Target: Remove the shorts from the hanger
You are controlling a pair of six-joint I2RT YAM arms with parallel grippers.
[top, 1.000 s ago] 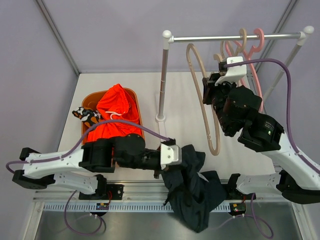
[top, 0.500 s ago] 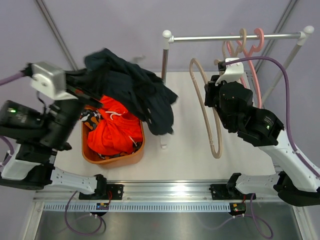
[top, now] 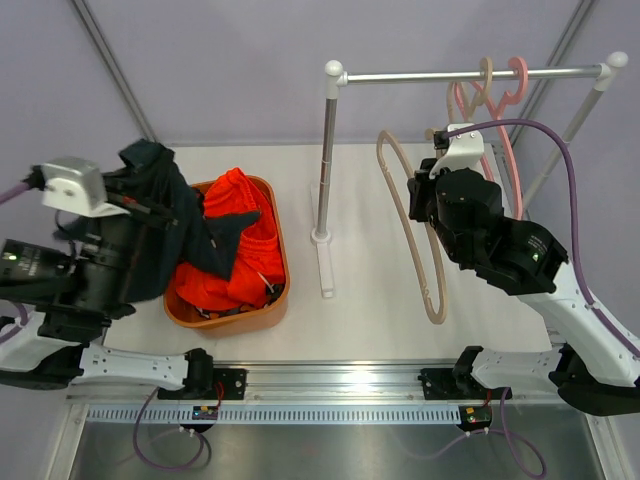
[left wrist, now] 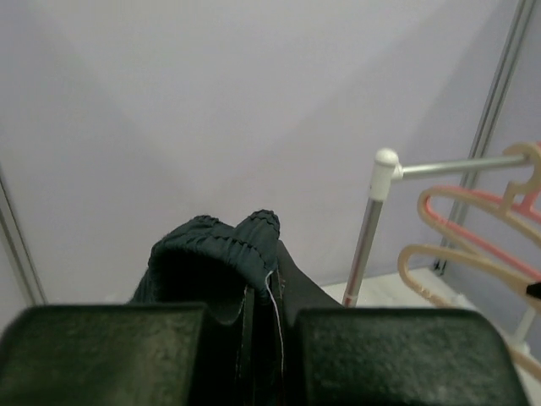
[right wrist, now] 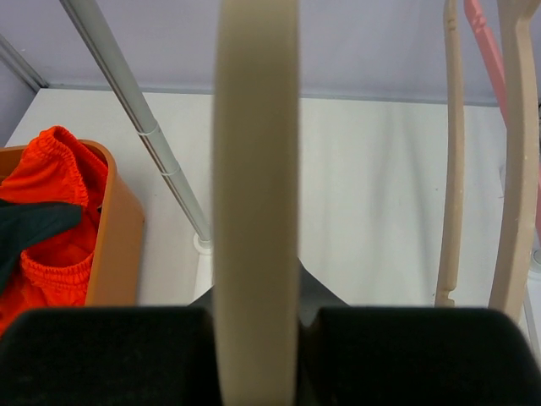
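Note:
The dark navy shorts hang from my left gripper, which is shut on their gathered waistband. It is raised at the table's left side. The loose end of the navy shorts drapes over the bright orange shorts lying in the orange basket. My right gripper is shut on a bare beige hanger, held away from the rail. That hanger runs upright between the fingers in the right wrist view. The orange shorts show there too.
A clothes rail on a grey pole stands at the back right. Its white foot rests mid-table. Pink and beige hangers hang from it. Purple walls close in the left and back sides.
My left arm swung the navy shorts from the front edge up and left over the basket. The right arm and its hanger barely shifted.

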